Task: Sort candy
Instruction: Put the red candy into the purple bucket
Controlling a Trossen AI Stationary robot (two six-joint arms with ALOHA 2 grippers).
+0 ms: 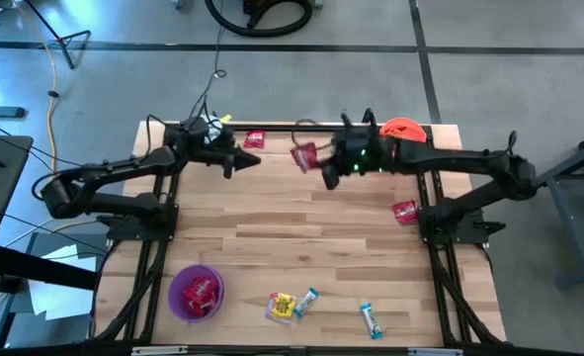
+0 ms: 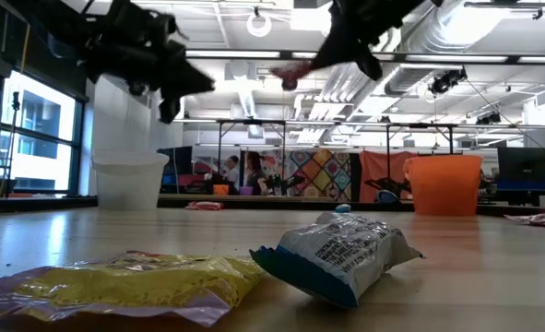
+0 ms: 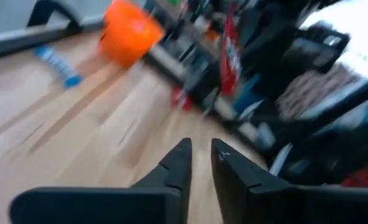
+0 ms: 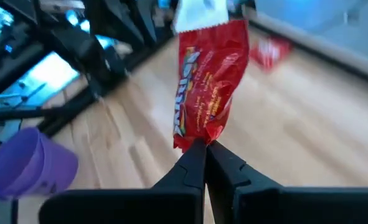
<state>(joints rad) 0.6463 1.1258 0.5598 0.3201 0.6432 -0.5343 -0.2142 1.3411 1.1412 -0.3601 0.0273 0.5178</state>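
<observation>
Glossy red candy wrapper [image 4: 207, 87]; pale, smooth wooden table [image 1: 301, 237]; matt purple bucket [image 1: 197, 294].

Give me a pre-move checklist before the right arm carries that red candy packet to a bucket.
1. Right pincer shut on the red packet: ok, pinched at one end only.
2. Packet clear of the table: ok, the high view shows it held up near the far edge.
3. Purple bucket ready: ok, upright at the near left, red packets already inside.
4. Left pincer out of the way: cannot tell; it hovers empty close to the held packet, fingers slightly apart.
5. Orange bucket not bumped: ok, upright behind the right arm.
6. Loose candy left: not ok, several packets lie on the table.
</observation>
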